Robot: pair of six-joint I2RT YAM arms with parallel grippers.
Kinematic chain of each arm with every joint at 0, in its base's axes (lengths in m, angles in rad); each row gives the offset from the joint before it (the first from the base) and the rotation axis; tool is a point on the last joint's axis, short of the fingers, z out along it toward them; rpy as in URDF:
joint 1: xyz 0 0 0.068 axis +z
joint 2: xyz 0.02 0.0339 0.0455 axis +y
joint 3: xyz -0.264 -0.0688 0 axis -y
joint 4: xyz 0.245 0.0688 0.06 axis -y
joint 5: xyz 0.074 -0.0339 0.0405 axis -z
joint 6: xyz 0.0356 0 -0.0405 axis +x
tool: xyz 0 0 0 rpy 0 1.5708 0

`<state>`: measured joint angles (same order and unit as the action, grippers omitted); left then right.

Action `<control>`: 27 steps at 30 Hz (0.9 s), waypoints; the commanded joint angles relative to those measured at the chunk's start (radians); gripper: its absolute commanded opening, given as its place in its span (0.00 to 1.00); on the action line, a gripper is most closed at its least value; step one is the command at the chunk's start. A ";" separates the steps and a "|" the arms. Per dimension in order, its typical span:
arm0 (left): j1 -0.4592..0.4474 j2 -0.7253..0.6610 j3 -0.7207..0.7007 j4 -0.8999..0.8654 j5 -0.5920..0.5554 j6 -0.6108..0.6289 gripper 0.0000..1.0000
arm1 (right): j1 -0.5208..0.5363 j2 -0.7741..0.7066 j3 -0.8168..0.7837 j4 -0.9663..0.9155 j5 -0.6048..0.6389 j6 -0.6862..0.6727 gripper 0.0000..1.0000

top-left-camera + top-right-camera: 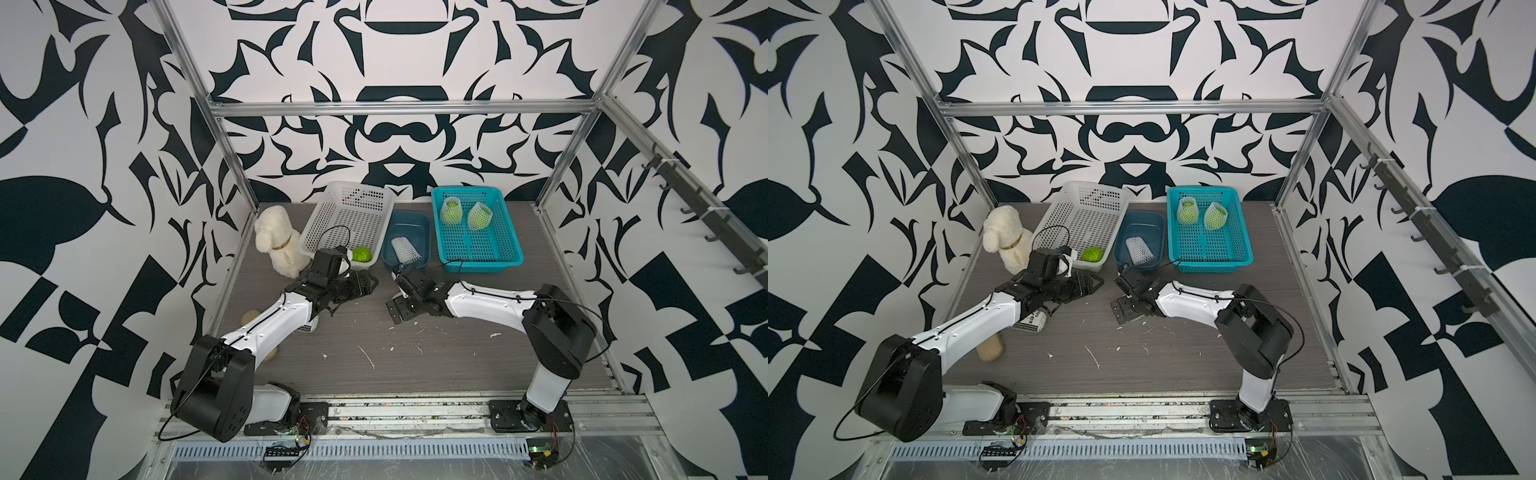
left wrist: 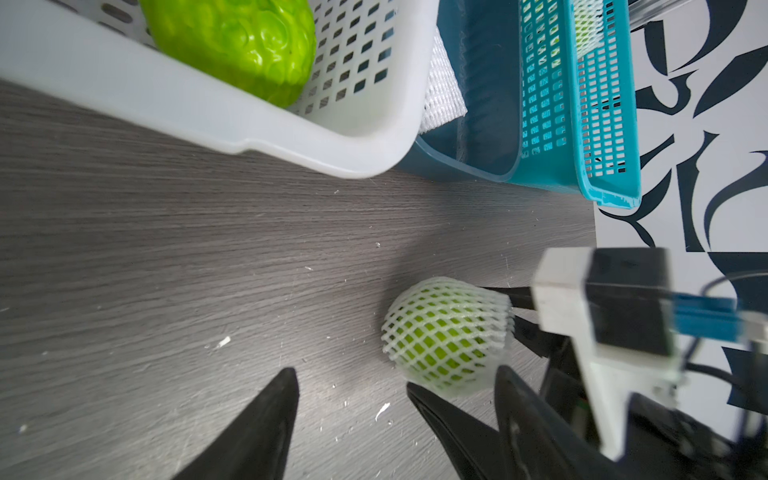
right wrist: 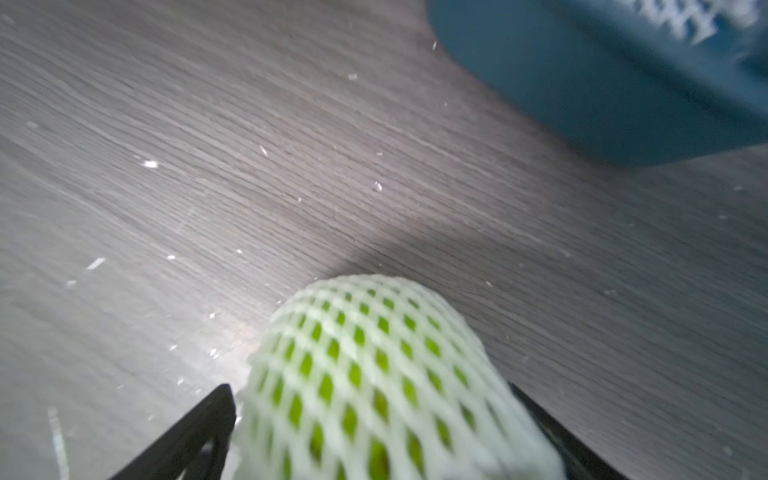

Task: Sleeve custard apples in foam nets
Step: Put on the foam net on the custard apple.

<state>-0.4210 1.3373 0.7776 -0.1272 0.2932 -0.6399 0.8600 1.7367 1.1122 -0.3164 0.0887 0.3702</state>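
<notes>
Custard apple (image 2: 436, 345) in its net (image 2: 494, 299) lies on the table (image 2: 208, 257) between the two arms, just in front of the tub (image 2: 457, 166). Green skin shows through the white mesh all round. The right gripper (image 3: 370, 386) has it between its jaws, which stand wide, one finger (image 3: 208, 415) on each side of the net. That wrist view is blurred, and I cannot tell whether the fingers press the net or only flank it.

The left gripper (image 2: 349, 378) is raised over the table just beside this apple, jaws apart with nothing between them, pointing toward the right arm. A bare apple (image 1: 361, 254) rests in the near right corner of the white basket (image 1: 332, 220), close behind the left gripper.

Two netted apples (image 1: 451, 210) (image 1: 480, 216) stand side by side at the far end of the teal basket (image 1: 478, 249), well apart from both arms. Green shows at the open top of each net. A spare net (image 1: 405, 249) lies in the tub, which sits between the two baskets.

A plush dog (image 1: 276, 241) sits left of the white basket, near the left arm. Under that arm lie a beige roll (image 1: 990, 349) and a labelled can (image 1: 1032, 322), partly hidden. White scraps (image 1: 365, 357) dot the table in front of both grippers.
</notes>
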 commanded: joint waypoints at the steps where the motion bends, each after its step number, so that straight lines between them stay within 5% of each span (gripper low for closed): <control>1: 0.004 -0.005 -0.012 0.019 0.017 -0.001 0.76 | 0.005 -0.078 0.036 -0.051 0.012 0.051 1.00; 9: 0.004 -0.010 -0.011 0.018 0.026 0.000 0.76 | 0.006 -0.063 0.021 -0.067 -0.009 0.252 1.00; 16: 0.004 -0.021 -0.018 0.020 0.028 0.000 0.76 | 0.016 -0.003 0.041 -0.025 -0.031 0.279 1.00; 27: 0.006 -0.021 -0.029 0.021 0.023 -0.001 0.76 | 0.020 0.091 0.092 -0.036 0.042 0.280 0.82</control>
<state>-0.4198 1.3342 0.7593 -0.1120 0.3111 -0.6399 0.8749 1.8133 1.1675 -0.3603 0.0872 0.6434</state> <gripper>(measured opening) 0.763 0.824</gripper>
